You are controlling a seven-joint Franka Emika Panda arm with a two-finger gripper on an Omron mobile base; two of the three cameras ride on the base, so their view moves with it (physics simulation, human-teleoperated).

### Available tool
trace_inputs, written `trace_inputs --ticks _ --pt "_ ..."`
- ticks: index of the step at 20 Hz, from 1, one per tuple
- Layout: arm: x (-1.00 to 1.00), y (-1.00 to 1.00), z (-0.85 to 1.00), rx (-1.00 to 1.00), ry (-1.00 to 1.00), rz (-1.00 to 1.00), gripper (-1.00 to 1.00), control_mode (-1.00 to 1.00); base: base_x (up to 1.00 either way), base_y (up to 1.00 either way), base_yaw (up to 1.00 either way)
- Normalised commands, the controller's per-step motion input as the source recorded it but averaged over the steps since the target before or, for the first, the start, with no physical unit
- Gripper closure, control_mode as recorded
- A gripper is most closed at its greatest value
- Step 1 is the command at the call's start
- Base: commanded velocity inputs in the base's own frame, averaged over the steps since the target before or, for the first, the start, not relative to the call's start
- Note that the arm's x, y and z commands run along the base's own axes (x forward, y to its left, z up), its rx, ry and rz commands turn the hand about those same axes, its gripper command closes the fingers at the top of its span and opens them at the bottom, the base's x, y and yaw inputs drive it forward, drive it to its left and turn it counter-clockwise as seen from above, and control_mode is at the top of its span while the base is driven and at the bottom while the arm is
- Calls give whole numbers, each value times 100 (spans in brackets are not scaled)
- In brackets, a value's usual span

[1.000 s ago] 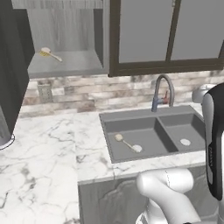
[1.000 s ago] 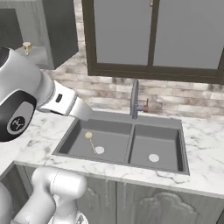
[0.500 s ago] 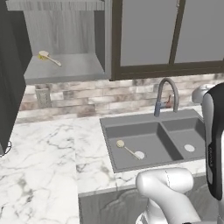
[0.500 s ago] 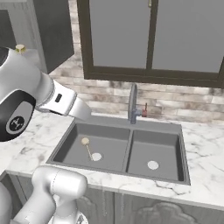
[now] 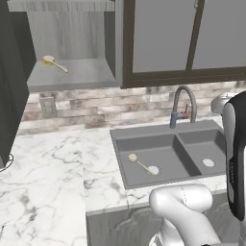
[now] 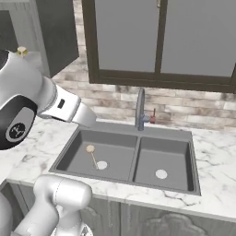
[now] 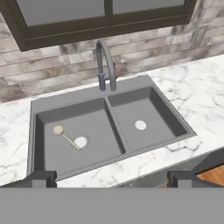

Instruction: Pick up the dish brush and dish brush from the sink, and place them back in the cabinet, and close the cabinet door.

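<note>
The pincer (image 7: 112,177) stands spread to its full width with nothing between its tips, high above the front edge of the tabletop (image 7: 205,98). Bare marble lies beneath it, and past that the sink (image 7: 111,131) opens with free air over both basins.

One dish brush (image 7: 64,136) lies in the left basin. Its round head points toward the basin's back left corner, and the handle runs down to the white drain disc (image 7: 81,141), its tip touching or just overlapping the disc. The basin walls stand well clear of it on every side. The right basin holds a second drain disc (image 7: 140,125). The tap (image 7: 105,65) rises at the sink's back edge, over the divider between the basins.

The left base view shows a wide stretch of bare tabletop left of the sink, and above it the cabinet (image 5: 72,79) open at the front. The second dish brush (image 5: 54,62) lies on its shelf near the back left corner, with open shelf to its right and front. The right base view catches a small pale object at that cabinet's edge; I cannot tell if it is the brush. Behind the tap the dark-framed window (image 6: 161,41) spans the wall.
</note>
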Motion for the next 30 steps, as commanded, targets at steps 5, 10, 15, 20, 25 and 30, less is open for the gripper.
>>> trace_inputs --ticks 5,10,15,20,25,30 --pt "20 0 -13 0 2 11 -100 -100 0 0 0" --pt "40 0 -17 1 12 22 -100 -100 0 0 0" --pt "48 0 -37 1 15 28 -100 -100 0 0 0" --pt "39 16 -41 0 13 20 -100 -100 0 0 0" --pt "45 33 -41 0 13 13 -100 -100 0 0 0" --pt "35 40 -42 0 14 9 -100 -100 0 0 0"
